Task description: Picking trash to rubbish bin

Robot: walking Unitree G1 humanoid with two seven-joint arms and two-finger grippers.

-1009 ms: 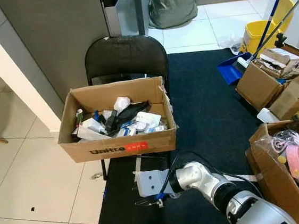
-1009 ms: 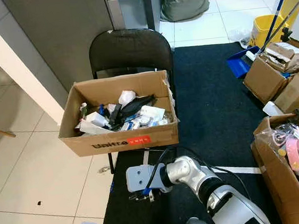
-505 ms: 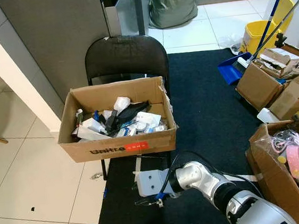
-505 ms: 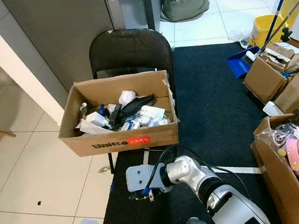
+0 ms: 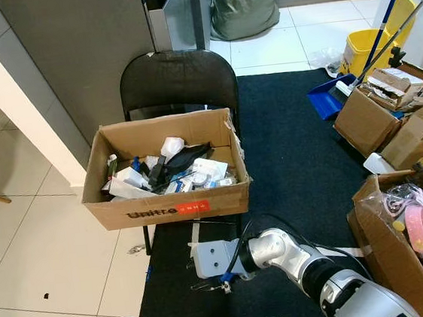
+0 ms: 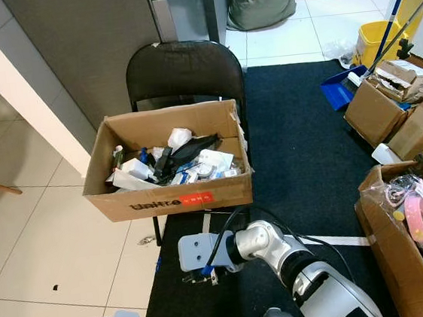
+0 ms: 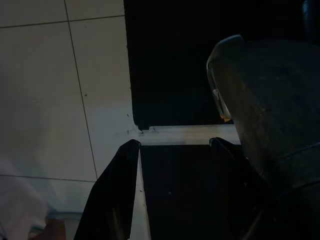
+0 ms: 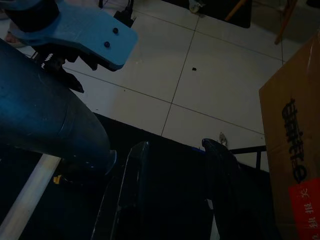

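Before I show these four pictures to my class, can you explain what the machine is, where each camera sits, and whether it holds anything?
It is a walking humanoid robot with two silver arms. Two pictures come from its head, looking down at a cardboard box full of trash, resting on a black chair at the edge of a dark carpet. The right arm reaches across below the box. The other two pictures come from wrist cameras. The right end effector and the left end effector each show two black fingers, spread apart, holding nothing.
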